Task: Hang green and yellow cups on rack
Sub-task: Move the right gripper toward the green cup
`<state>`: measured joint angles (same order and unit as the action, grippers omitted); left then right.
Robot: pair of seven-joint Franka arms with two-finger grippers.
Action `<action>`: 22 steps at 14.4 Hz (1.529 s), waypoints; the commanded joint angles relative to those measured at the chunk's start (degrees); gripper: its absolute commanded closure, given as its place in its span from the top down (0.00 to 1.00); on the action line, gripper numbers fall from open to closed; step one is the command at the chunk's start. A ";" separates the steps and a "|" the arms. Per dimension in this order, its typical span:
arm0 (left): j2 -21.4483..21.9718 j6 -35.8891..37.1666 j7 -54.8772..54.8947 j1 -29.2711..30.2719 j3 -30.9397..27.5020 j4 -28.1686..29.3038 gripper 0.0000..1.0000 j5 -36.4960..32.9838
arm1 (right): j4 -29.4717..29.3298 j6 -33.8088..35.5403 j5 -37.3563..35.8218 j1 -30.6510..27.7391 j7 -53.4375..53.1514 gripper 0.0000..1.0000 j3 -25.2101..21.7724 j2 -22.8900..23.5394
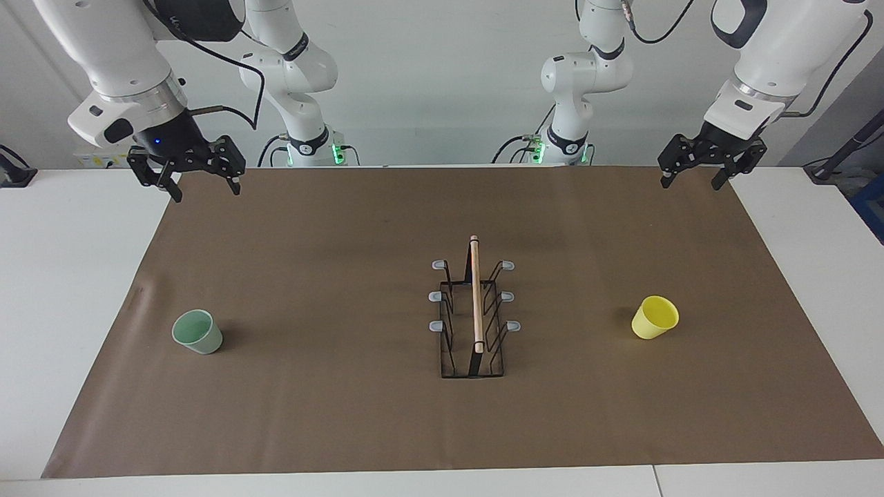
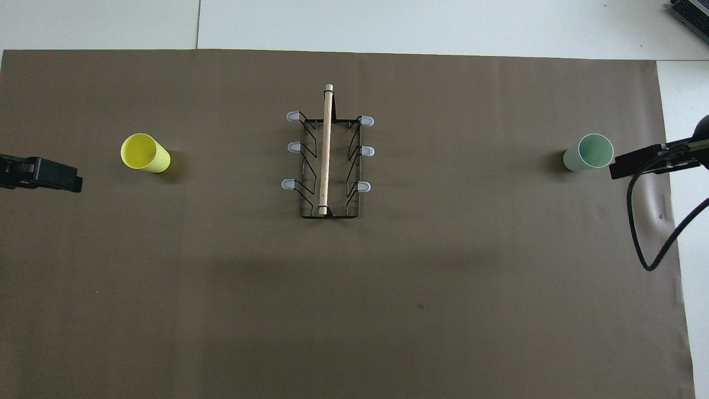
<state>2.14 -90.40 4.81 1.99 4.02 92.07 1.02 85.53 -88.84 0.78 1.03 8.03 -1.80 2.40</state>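
While upright, two cups (image 1: pixel 197 332) (image 1: pixel 655 317), one rack (image 1: pixel 474 310)

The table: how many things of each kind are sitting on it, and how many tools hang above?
Cups: 2, the green cup and the yellow cup
Racks: 1, the rack, no cup on it
Tools: 2, the left tool and the right tool, both open and holding nothing
Total: 5

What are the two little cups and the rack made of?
The green cup and yellow cup look like smooth matte plastic: thin walls, even colour. The rack seems thin black metal wire with a pale wooden rod on top and grey, maybe rubbery, tips.
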 commanded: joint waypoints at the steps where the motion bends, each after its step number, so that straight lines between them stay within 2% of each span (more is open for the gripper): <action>1: 0.32 -1.00 1.52 0.47 0.11 0.83 1.00 0.73 | 0.25 -0.63 -0.79 -0.15 -1.09 1.00 0.13 0.06; 6: 0.58 0.48 2.23 -0.23 -0.07 1.18 1.00 0.65 | 0.52 -1.07 -0.87 -0.07 -1.09 1.00 0.13 0.06; 7: 1.02 2.75 1.53 0.12 -0.24 1.44 1.00 0.30 | 0.52 -1.42 -1.22 -0.15 -1.09 1.00 0.13 0.49; 12: 0.85 5.31 0.03 3.37 -0.86 1.27 1.00 2.84 | -0.44 -1.42 -4.64 -0.06 0.30 1.00 0.92 3.74; 14: -0.12 6.29 -0.06 3.46 -1.39 0.74 1.00 2.23 | -0.54 -3.17 -7.36 0.46 5.82 1.00 1.01 5.76; 18: 0.93 6.55 -4.53 3.29 -1.21 1.44 1.00 1.88 | -0.63 -3.36 -17.97 5.02 12.51 1.00 1.01 9.46; 20: 1.11 6.38 -6.90 2.41 -1.21 1.45 1.00 1.88 | 0.25 -3.44 -26.50 7.14 24.32 1.00 1.01 10.25; 22: 1.20 6.55 -7.10 2.84 -1.12 1.53 1.00 1.88 | 0.52 -3.97 -29.51 7.14 33.95 1.00 1.01 11.48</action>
<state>2.22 -84.62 -1.13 4.78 3.02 92.56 2.69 85.60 -91.91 -25.50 8.63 33.47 -0.82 13.04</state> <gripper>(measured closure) 0.000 0.000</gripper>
